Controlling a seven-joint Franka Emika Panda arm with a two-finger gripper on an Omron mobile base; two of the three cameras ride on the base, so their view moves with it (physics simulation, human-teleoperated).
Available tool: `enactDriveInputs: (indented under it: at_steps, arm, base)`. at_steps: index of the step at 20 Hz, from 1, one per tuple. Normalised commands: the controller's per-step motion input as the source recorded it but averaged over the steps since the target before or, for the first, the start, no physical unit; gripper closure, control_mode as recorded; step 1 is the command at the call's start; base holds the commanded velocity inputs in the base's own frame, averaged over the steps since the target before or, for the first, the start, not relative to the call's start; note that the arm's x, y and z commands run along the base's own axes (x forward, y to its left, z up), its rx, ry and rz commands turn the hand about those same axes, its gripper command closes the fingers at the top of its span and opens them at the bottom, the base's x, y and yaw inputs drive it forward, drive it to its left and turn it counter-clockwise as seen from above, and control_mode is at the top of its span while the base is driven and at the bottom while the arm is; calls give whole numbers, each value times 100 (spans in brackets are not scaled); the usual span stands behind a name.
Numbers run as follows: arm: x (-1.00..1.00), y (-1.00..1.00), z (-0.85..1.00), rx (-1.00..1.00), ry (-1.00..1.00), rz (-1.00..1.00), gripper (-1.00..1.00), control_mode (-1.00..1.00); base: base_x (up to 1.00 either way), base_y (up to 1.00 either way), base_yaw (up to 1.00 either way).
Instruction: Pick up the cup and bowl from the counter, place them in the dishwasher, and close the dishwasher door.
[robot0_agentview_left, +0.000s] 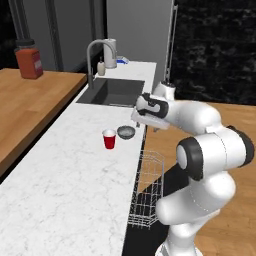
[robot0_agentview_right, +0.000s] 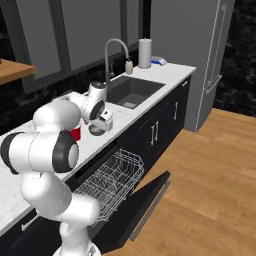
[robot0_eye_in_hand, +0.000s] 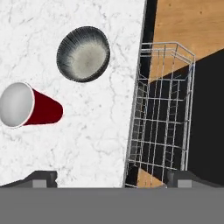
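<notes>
Left base view: the white arm rises from the lower right, folds at its dark elbow joint and reaches left, so that the hand hangs above the front edge of the counter (robot0_agentview_left: 65, 165). The gripper (robot0_agentview_left: 141, 120) hovers just right of the bowl (robot0_agentview_left: 126, 132), touching nothing. The cup (robot0_agentview_left: 109, 139) stands upright just left of the bowl. The dishwasher's wire rack (robot0_agentview_left: 147, 190) juts out below the counter edge. The sink (robot0_agentview_left: 112, 92) lies farther back.

Right base view: the arm bends across from the lower left; the gripper (robot0_agentview_right: 101, 125) points downward over the counter, the bowl (robot0_agentview_right: 96, 130) directly under it and a strip of the cup (robot0_agentview_right: 75, 133) visible behind the forearm. The dishwasher door (robot0_agentview_right: 145, 205) lies folded down, and the rack is pulled out over it.

Hand view: looking straight down, both fingertips (robot0_eye_in_hand: 41, 178) stand wide apart and empty, straddling the counter edge. The bowl (robot0_eye_in_hand: 83, 54) and the cup (robot0_eye_in_hand: 30, 107) sit on the marble, close but apart; the rack (robot0_eye_in_hand: 164, 109) lies beside the edge.
</notes>
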Motion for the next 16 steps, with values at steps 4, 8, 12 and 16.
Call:
enactDriveInputs:
  at_steps: [4, 8, 12, 16]
  arm:
    - [61, 41, -25, 0, 13, -21, -100, -100]
    - [54, 9, -49, 0, 5, -17, -100, -100]
    - [46, -9, -32, 0, 7, -15, -100, -100]
    - [24, -17, -12, 0, 5, -9, -100, -100]
  base:
    - [0, 0, 0]
    - [0, 0, 0]
    - [0, 0, 0]
    - [0, 0, 0]
